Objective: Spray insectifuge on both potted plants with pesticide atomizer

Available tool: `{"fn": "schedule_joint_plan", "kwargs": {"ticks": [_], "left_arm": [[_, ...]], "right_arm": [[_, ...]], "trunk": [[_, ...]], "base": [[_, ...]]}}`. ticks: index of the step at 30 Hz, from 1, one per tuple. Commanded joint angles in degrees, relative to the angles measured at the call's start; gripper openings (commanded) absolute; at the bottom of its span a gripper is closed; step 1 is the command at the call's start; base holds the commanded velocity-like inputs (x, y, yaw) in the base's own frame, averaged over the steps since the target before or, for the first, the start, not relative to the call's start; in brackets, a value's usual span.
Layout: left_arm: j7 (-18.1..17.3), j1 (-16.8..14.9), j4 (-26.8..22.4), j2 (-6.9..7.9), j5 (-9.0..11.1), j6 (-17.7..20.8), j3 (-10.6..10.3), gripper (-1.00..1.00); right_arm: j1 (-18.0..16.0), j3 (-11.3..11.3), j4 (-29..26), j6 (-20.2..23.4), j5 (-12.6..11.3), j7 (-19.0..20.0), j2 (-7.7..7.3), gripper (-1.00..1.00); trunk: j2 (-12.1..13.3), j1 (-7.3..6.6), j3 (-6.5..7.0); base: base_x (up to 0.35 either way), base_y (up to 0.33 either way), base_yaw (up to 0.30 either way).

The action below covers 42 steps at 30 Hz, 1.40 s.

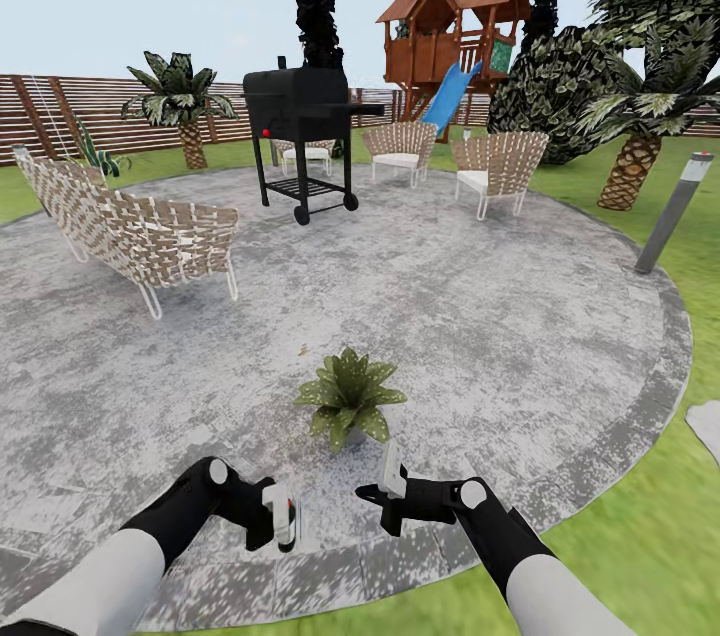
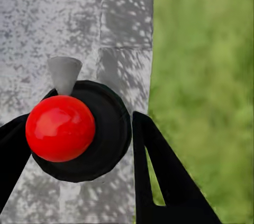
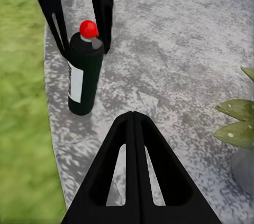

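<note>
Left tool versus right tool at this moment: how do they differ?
The left tool is shut on the pesticide atomizer, gripping it near the top; the right tool holds nothing. The left tool's fingers stand apart around the bottle; the right tool's fingers are pressed together. The right tool is nearer the potted plant than the left tool. Both hang over the grey patio near its grass edge.

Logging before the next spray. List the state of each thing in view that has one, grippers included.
pesticide atomizer: upright, clamped between the left gripper's fingers.
left gripper: shut on the pesticide atomizer.
right gripper: shut, holding nothing.
potted plant: upright on the patio, whitish specks on its leaves.
grill: lid down.
</note>
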Motion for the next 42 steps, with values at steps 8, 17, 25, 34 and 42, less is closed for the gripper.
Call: {"fn": "schedule_joint_plan", "kwargs": {"ticks": [8,17,25,34,42], "left_arm": [[-0.04,0.25,-0.12,4.86,-0.15,-0.36,-0.2,-1.0],[14.08,0.52,7.78,3.7,8.5,-0.38,0.46,-1.0],[32.81,1.27,19.96,2.88,29.57,-7.4,0.5,-1.0],[49.07,8.29,21.54,2.8,42.53,-10.62,0.51,-1.0],[52.61,11.55,24.84,1.34,44.56,-13.64,0.5,-1.0]], "right_arm": [[-0.02,-0.2,-0.07,-0.15,0.3,-0.18,-0.13,1.0],[0.4,-1.68,6.77,-0.26,-0.01,-22.17,-2.6,1.0],[0.67,-12.65,21.34,-0.58,-3.9,-52.11,-6.64,1.0],[9.52,-13.02,22.01,-12.04,-4.14,-72.89,-6.43,1.0],[11.87,-12.96,25.22,-12.54,-4.18,-73.41,-6.05,1.0]], "trunk": [[-0.02,-0.01,-0.05],[-0.02,-0.01,-0.05],[-0.02,-0.01,-0.05],[-0.02,-0.01,-0.05],[-0.02,-0.01,-0.05]], "base": [[0.0,0.0,0.0],[0.0,0.0,0.0],[0.0,0.0,0.0],[0.0,0.0,0.0],[0.0,0.0,0.0]]}}
